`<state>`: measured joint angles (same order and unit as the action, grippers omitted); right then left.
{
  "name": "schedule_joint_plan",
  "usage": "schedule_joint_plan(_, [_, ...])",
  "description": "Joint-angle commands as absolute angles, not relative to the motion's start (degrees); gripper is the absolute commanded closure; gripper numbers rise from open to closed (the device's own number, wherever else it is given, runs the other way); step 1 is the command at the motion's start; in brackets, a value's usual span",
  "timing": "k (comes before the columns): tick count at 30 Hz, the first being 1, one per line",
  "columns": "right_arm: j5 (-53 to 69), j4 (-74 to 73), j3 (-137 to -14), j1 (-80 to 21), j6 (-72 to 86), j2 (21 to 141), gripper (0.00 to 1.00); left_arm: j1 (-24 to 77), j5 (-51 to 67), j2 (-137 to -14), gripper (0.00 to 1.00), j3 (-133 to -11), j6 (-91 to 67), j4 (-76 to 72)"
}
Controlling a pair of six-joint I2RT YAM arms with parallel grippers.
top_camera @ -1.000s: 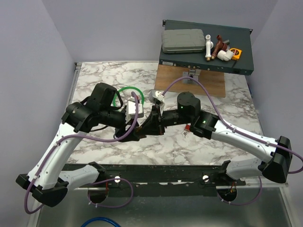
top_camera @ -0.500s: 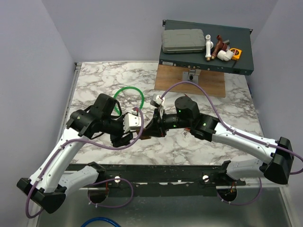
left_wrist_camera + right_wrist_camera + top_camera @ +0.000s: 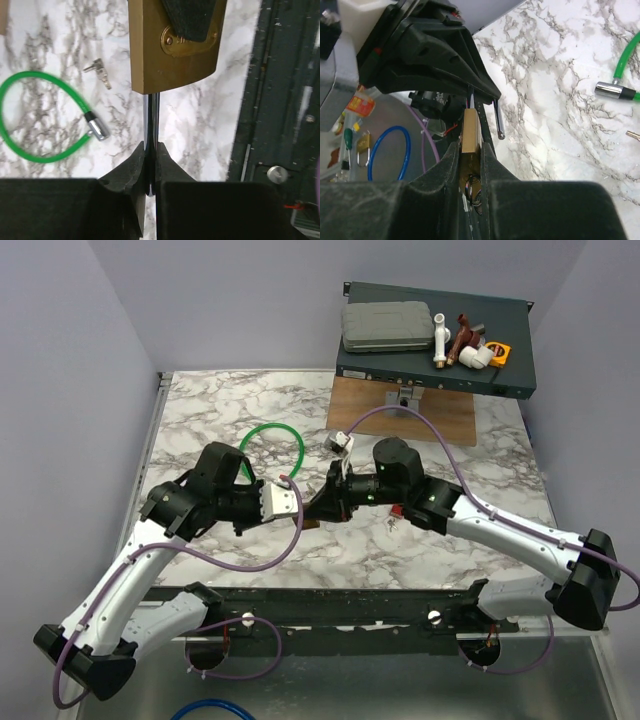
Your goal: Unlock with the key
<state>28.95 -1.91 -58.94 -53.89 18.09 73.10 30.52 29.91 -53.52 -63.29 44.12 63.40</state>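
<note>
Now the left gripper (image 3: 150, 152) sits lower over the table than a second ago. The thick, glossy green cable loop (image 3: 40, 74), then half covered by that wrist, lies mostly exposed on the white, grey-veined marble tabletop (image 3: 200, 130). The two wrists remain nose to nose at mid-table.

Between them hangs the flat-sided brass padlock (image 3: 170, 60), dull gold with a riveted oval plate. The right gripper (image 3: 469, 146) is clamped on its body with matte black pads. The left gripper's fingers are pressed together on one leg of the thin, polished steel shackle (image 3: 151, 115). The other leg ends in a rounded tip, free beside the body.

The loop ends in a short chrome ferrule, and just beside it lie small silvery keys (image 3: 100, 73), apart from everything else.

The red-tagged key (image 3: 397, 509) shows as a small red patch and a bit of silvery metal on the marble, tucked against the right forearm and well apart from the padlock; its blade is too small to make out
</note>
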Motion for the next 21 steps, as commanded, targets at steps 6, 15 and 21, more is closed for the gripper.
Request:
schedule_joint_plan(6, [32.6, 0.8, -57.1, -40.8, 33.2, 77.8, 0.99, 36.2, 16.0, -57.7, 0.93, -58.4, 48.5, 45.8])
schedule_joint_plan(15, [33.6, 2.9, -51.1, -31.2, 38.9, 78.5, 0.99, 42.3, 10.0, -72.7, 0.89, -61.2, 50.7, 31.2])
schedule_joint_plan(21, [29.5, 3.0, -48.7, -27.5, 40.2, 78.8, 0.99, 45.2, 5.9, -83.6, 0.82, -64.2, 52.5, 25.4])
